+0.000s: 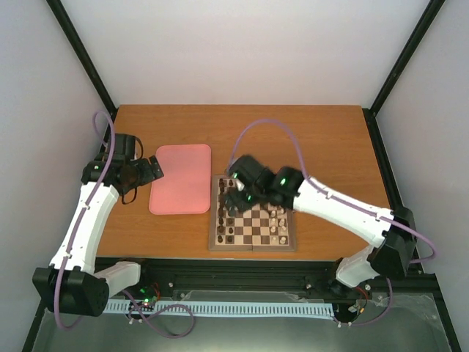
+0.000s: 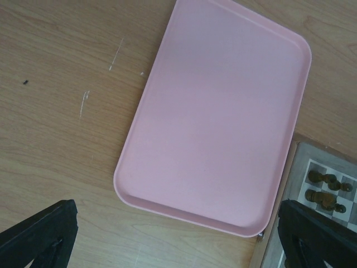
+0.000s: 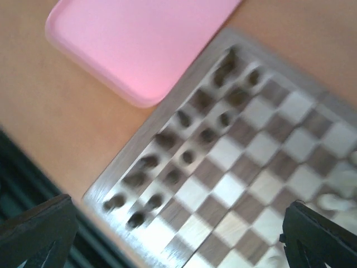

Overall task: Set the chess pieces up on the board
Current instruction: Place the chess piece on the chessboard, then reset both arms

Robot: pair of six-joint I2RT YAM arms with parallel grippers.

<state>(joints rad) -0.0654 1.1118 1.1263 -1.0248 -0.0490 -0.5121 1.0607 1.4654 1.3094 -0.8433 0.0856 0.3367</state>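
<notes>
The board (image 1: 253, 247) lies right of centre on the table. Several dark chess pieces (image 1: 226, 221) stand in two files along its left side. My right gripper (image 1: 236, 195) hovers over that side's far end, open, with nothing between its fingers. The right wrist view is blurred: two rows of dark pieces (image 3: 184, 156) run along the board's (image 3: 136, 148) edge, below the open gripper (image 3: 178, 240). My left gripper (image 1: 152, 169) is open at the pink tray's left edge, holding nothing. Its wrist view shows its fingers (image 2: 39, 234) wide apart and a board corner with dark pieces (image 2: 326, 181).
An empty pink tray (image 1: 180, 178) lies just left of the board, nearly touching it (image 2: 223, 111). Cream-white pieces (image 1: 278, 224) stand along the board's right side. Black frame posts rise at the table's back corners, and a rail runs along the near edge.
</notes>
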